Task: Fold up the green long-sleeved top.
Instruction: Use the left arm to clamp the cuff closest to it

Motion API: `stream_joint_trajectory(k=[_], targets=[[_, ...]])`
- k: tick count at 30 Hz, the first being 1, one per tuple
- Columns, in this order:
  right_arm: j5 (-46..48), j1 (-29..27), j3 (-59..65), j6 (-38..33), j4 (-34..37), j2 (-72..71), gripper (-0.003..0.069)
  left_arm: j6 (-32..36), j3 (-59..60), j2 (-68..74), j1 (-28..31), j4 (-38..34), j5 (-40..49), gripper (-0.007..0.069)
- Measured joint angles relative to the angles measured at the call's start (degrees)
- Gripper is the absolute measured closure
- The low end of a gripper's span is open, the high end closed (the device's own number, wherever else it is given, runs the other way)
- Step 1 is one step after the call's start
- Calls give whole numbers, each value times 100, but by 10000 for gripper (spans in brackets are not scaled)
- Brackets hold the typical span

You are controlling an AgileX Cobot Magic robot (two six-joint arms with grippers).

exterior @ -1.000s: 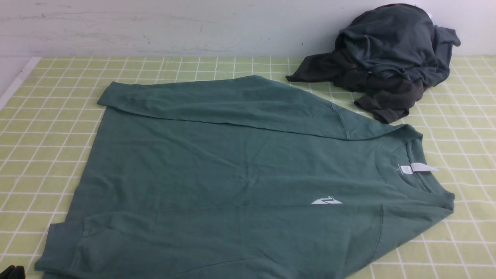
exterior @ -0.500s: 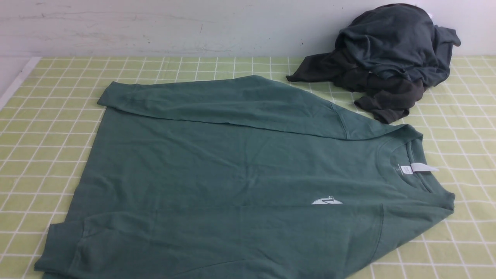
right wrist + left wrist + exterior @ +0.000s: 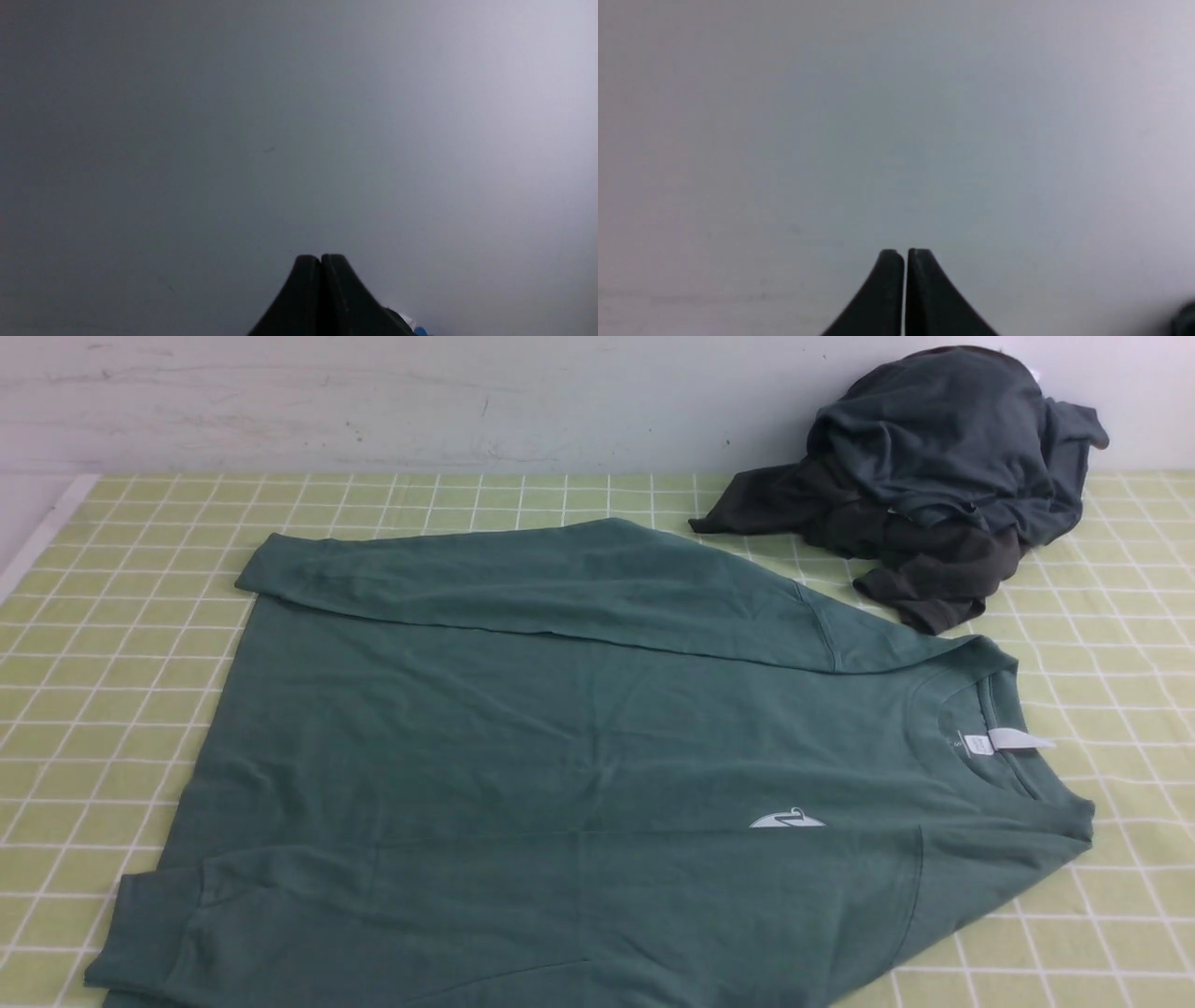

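Surface: pale green checked tablecloth (image 3: 140, 644) over the table, with a scuffed grey-white wall (image 3: 373, 401) behind it.
Garment: large teal-green soft knit long-sleeved top (image 3: 560, 737), lying flat in the middle of the cloth. Its ribbed neck with the white neck tag (image 3: 1018, 739) points to the robot's right and its hem to the left. The small white chest logo (image 3: 787, 820) faces up.
Done so far: both sleeves appear to be brought in. The far sleeve (image 3: 523, 579) lies along the back edge of the body. The near sleeve (image 3: 523, 915) lies across the front edge, its ribbed cuff (image 3: 140, 933) near the hem corner.
Left to do: by my reading, the body folds, hem toward neck or in thirds. The top is full length, so the task is perhaps a third along.
Other cloth: crumpled heap of charcoal and slate-grey garments (image 3: 934, 476) in the far right corner, just beside the top's far shoulder. I cannot tell whether they touch.
Left gripper (image 3: 905, 254): black fingers together, barely a slit between them, holding nothing. Its wrist view shows only blank grey background.
Right gripper (image 3: 320, 259): black fingers pressed together, also holding nothing, against the same blank grey.
Top versus grippers: neither gripper shows in the front view and neither wrist view shows any fabric. Both seem pulled well back from the top.
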Motion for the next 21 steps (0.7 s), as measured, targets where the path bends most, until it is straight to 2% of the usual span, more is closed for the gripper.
stream_joint_trajectory(k=[3,5,9,12,16,20,21], targets=[[670,7,-424,7,-173,930,673,-13,-217,896,0,2,581,625],[1559,82,-661,32,-135,1603,673,-83,-237,1531,0,-53,1307,625],[3557,727,-1013,-109,412,2962,673,-156,-237,2951,0,-208,2601,625],[4058,1140,-1086,-525,683,3554,673,-161,-263,3638,0,-212,2801,625],[4303,1923,-1247,-1781,1123,4533,673,-201,-707,4848,26,-235,3009,624],[4324,2330,-1472,-2399,1641,4974,673,-194,-1154,5452,239,-237,3376,592],[4338,2424,-1548,-2614,1862,5082,673,-168,-1362,5705,423,-237,3553,559]])
